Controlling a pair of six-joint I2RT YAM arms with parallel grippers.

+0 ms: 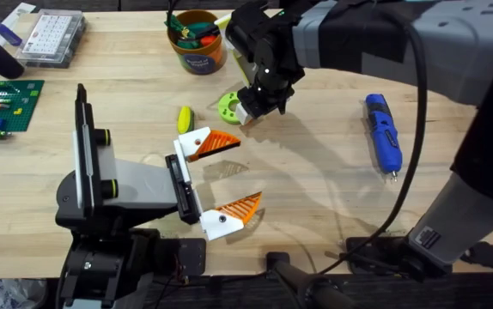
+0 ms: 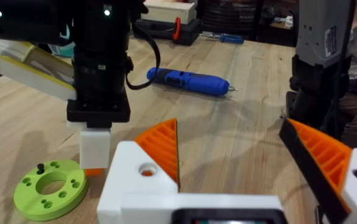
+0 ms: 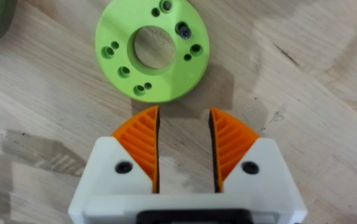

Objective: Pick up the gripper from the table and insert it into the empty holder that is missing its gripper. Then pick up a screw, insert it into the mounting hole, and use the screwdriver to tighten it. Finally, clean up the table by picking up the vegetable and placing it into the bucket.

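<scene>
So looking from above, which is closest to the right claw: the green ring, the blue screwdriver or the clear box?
From the right gripper:
1. Green ring, right beside it.
2. Blue screwdriver, out on the right.
3. Clear box, far corner on the left.

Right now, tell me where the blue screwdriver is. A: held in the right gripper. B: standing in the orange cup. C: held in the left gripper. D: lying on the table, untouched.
D: the screwdriver lies flat on the table, apart from both grippers; the right gripper is open near the green ring.
</scene>
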